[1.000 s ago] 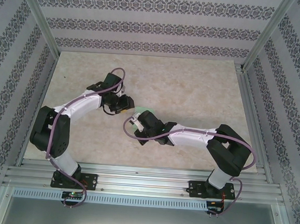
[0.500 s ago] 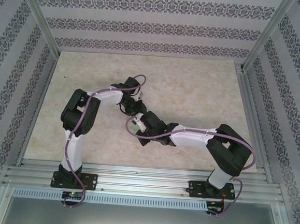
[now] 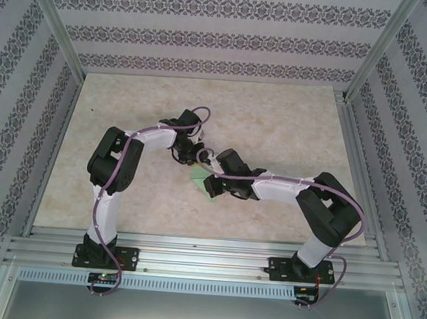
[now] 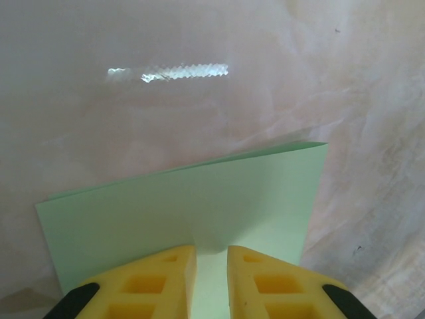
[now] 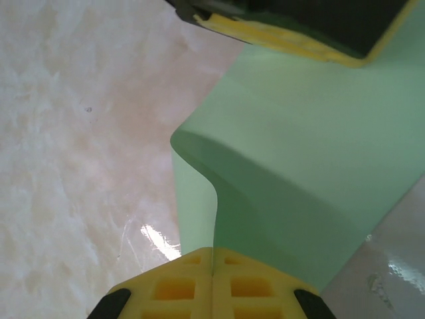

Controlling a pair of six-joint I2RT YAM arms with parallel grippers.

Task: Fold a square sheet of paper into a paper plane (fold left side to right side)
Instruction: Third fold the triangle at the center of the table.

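The square sheet of paper [image 3: 201, 181], light green, lies at the table's middle between the two arms. In the left wrist view the sheet [image 4: 199, 199] looks doubled over, with two layers along its far edge. My left gripper [image 4: 211, 249] stands just above it, its yellow fingers [image 4: 159, 272] a narrow gap apart with nothing between them. My right gripper [image 5: 212, 251] is shut on an edge of the sheet [image 5: 299, 146], which curls up from its pads in a loose bend. The left gripper's finger [image 5: 285, 33] shows across the sheet. The paper plane is not yet finished.
The pale marbled tabletop [image 3: 275, 127] spreads around the paper on all sides. Patterned walls and aluminium frame rails [image 3: 192, 246] bound the table. Both arms [image 3: 149, 136] meet close together over the middle.
The left arm has moved a little right, from beside the paper to over it. The right gripper has shifted a little right, and more of the green paper shows beside it.
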